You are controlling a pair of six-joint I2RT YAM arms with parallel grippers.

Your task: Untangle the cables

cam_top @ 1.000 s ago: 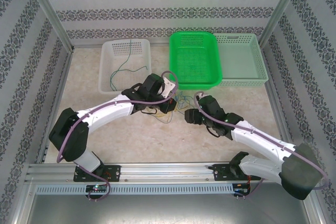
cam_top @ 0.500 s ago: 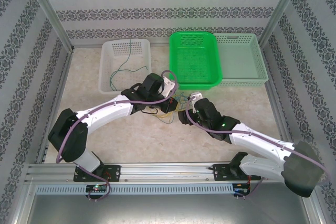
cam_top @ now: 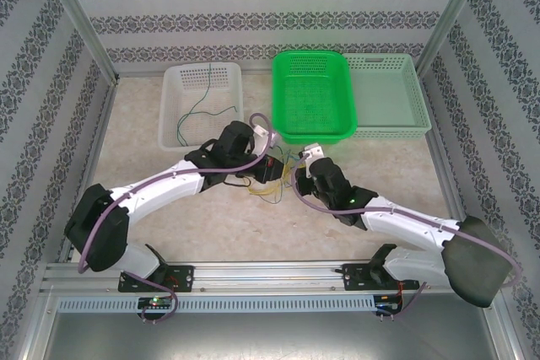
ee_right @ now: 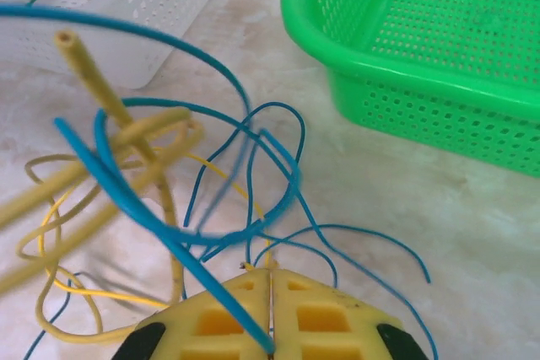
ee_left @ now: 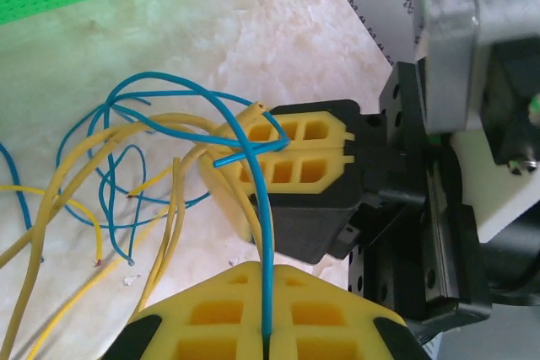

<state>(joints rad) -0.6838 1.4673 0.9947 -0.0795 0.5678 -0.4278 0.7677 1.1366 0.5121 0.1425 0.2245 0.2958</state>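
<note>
The cables [cam_top: 272, 186] are a loose tangle of thin blue and yellow wires on the marble table, between my two grippers. My left gripper [cam_top: 272, 169] [ee_left: 268, 269] is shut on a blue cable [ee_left: 264, 233] that rises from its yellow pads [ee_left: 211, 318]. My right gripper [cam_top: 297, 180] [ee_right: 272, 271] faces it a few centimetres away and is shut on a blue cable [ee_right: 126, 198] that enters the seam of its pads [ee_right: 329, 318]. Yellow cables [ee_left: 173, 212] [ee_right: 93, 77] loop around both. One green cable [cam_top: 201, 104] lies in the white basket [cam_top: 173, 94].
A green basket [cam_top: 312, 131] stands just behind the grippers, with a pale green basket [cam_top: 390, 128] to its right. The white basket is at the back left. The patterned walls and metal posts [cam_top: 80, 23] close in the table.
My right gripper has moved left into the tangle and shut on a blue cable. The left arm has shifted slightly, still shut on its blue cable.
</note>
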